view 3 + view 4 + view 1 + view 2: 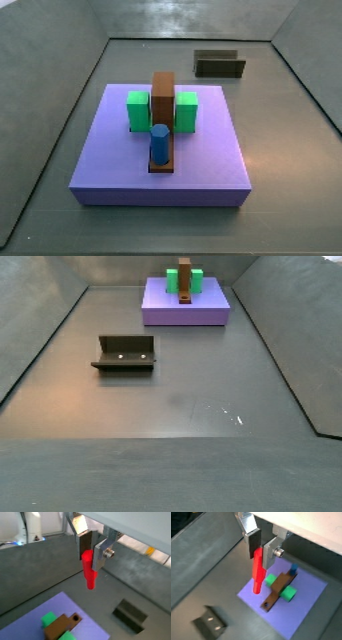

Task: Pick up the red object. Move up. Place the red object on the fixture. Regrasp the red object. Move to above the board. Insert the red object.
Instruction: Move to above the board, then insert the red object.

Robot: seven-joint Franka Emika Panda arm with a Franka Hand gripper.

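Note:
In both wrist views my gripper [92, 556] [262, 553] is shut on the red object [89, 573] [257, 572]. The long red peg hangs downward out of the fingers, well above the floor. The lavender board [120, 160] [187, 313] [312, 586] carries green blocks [138, 110], a brown bar [163, 95] and a blue peg [159, 143]. Apart from the board, the dark fixture [219, 64] [124, 353] [130, 617] [209, 623] stands on the floor. Neither side view shows the gripper or the red object.
Grey walls enclose the dark floor [201, 406]. Seen from the wrist, the board [67, 604] lies below and to one side of the peg, the fixture to the other. A lab background shows beyond the wall [20, 532].

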